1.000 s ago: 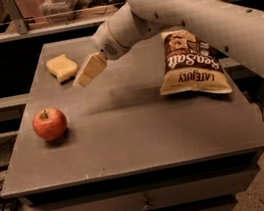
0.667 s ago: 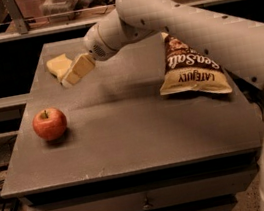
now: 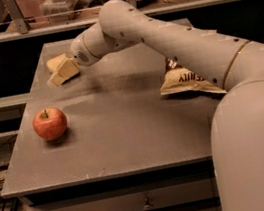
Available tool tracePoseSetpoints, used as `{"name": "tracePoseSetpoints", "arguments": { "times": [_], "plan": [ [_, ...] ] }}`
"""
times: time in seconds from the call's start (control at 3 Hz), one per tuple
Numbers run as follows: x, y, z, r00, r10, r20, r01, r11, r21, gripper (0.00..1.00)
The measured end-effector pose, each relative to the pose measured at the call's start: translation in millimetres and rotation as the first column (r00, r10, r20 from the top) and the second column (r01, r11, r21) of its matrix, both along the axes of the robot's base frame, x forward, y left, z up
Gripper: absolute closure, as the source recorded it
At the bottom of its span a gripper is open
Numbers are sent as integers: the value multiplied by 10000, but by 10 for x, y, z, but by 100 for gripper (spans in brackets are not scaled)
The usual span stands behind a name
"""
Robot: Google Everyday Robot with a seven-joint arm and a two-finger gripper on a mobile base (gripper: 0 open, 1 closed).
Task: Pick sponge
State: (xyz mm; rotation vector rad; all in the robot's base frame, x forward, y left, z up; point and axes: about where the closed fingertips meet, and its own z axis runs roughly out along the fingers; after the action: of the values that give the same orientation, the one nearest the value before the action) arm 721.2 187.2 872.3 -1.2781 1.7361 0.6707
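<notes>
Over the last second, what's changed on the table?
The gripper swung left across the far side of the table and now sits at the sponge, partly covering it; no grasp is visible yet. The arm now hides the upper part of the chip bag. The sponge, apple and chip bag have not moved.

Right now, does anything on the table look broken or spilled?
Nothing stands out. The apple sits upright, the chip bag lies flat, and the gripper is right by the sponge toward the table's far side.
</notes>
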Motion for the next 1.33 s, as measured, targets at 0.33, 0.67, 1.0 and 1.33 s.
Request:
{"name": "tracePoseSetpoints", "arguments": {
  "times": [0.33,0.67,1.0,1.33],
  "plan": [
    [133,184,-174,9996,-87,-256,89,9999,64,0],
    [192,306,-305,9986,-135,-509,137,9999,17,18],
    [215,291,-307,9982,-356,-478,353,9994,-61,41],
    [205,177,-135,9980,-620,-144,619,9981,-73,65]
  ]
}}
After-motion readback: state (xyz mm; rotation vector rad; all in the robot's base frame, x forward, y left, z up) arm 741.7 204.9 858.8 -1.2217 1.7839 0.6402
